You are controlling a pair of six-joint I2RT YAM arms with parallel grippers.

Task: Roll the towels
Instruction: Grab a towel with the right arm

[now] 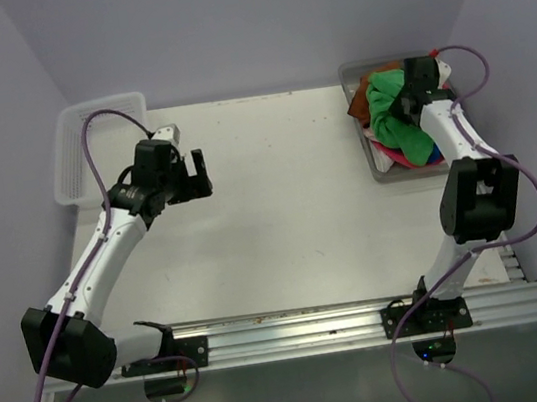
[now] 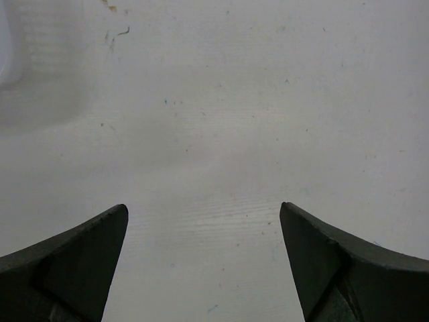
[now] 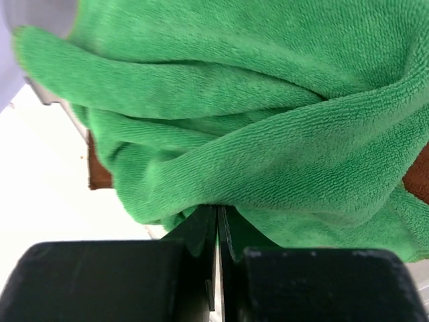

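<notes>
The towels lie heaped in the clear grey tray (image 1: 377,171) at the back right. A bright green towel (image 1: 392,114) is on top, a rust brown one (image 1: 361,98) sits behind it, and magenta (image 1: 395,154) shows underneath. My right gripper (image 1: 405,100) reaches down into the heap. In the right wrist view its jaws are pressed together, and the right gripper (image 3: 218,211) has its tips pinched into a fold of the green towel (image 3: 255,100). Brown cloth (image 3: 100,176) peeks out beneath. My left gripper (image 1: 196,176) hovers open over bare table on the left, and the left gripper (image 2: 204,215) has nothing between its fingers.
A white mesh basket (image 1: 79,153) stands at the table's back left corner, just behind the left arm. Lilac walls close in the back and both sides. The metal rail (image 1: 298,330) carrying both arm bases runs along the near edge.
</notes>
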